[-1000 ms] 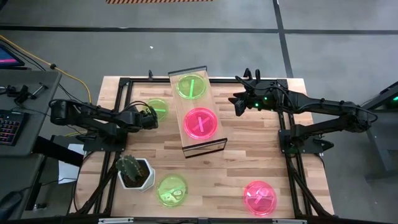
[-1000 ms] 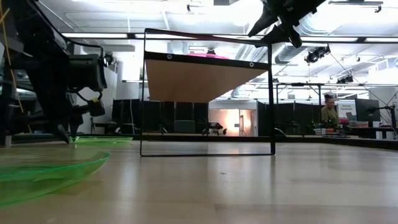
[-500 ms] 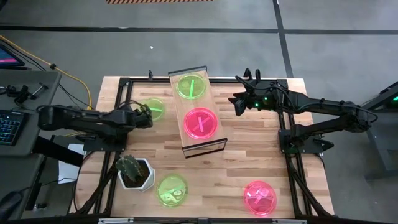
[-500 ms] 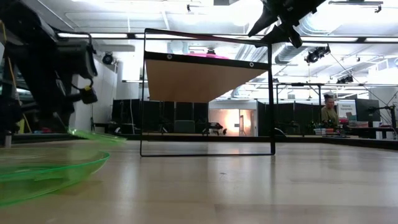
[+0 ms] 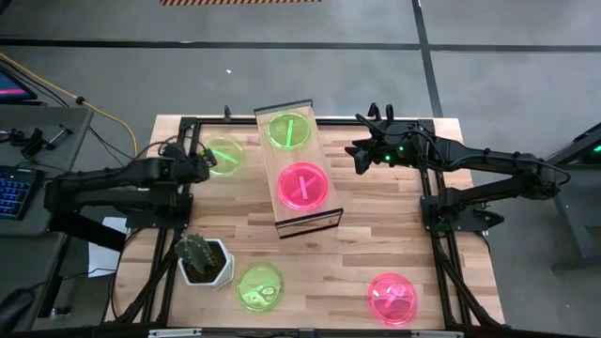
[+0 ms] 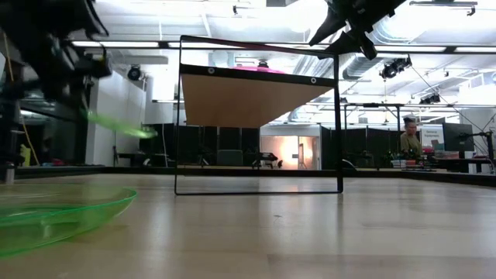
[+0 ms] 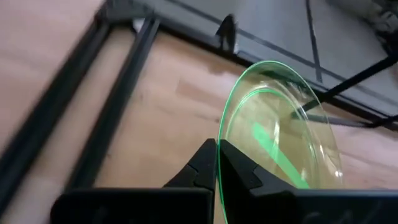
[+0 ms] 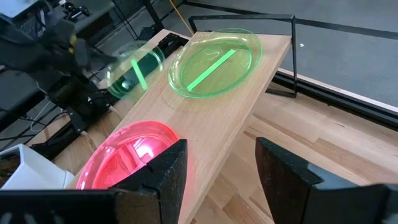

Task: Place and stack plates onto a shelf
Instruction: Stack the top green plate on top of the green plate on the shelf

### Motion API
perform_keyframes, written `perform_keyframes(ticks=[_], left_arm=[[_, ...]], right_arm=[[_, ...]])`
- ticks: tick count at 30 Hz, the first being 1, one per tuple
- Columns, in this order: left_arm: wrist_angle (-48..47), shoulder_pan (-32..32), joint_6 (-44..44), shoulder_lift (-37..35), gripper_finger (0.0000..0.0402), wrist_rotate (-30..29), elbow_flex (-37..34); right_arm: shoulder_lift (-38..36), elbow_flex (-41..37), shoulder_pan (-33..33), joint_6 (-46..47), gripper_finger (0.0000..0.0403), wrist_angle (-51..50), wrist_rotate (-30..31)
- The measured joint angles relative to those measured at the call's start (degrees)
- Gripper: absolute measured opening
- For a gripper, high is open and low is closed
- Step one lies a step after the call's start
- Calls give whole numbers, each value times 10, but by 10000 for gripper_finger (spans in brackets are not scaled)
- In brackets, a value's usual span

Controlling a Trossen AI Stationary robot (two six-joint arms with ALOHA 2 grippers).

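Wooden shelf (image 5: pixel 299 169) already carries one green and one pink plate; the carry-over step looks underway. Left hand (image 7: pixel 217 163) pinches a green plate (image 5: pixel 223 155) by its rim, raised off the tabletop (image 5: pixel 376 235) beside the shelf. Next, probably lift it over. Right hand (image 8: pixel 217 158) hovers spread near the shelf.

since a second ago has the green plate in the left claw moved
Yes. In the high view the green plate held by the left claw has shifted toward the table's far edge, beside the shelf; in the low view it is now off the tabletop.
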Motion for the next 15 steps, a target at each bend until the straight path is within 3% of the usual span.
perform_keyframes(ticks=[4,8,11,15], left_arm=[[-45,0,32,-11,0,-40,64],[-12,0,83,-11,0,-97,122],[110,0,208,-4,0,-105,147],[343,0,392,27,0,-90,153]], right_arm=[[0,0,0,0,172,0,0],[0,0,0,0,172,0,0],[0,0,0,0,172,0,10],[0,0,0,0,172,0,14]])
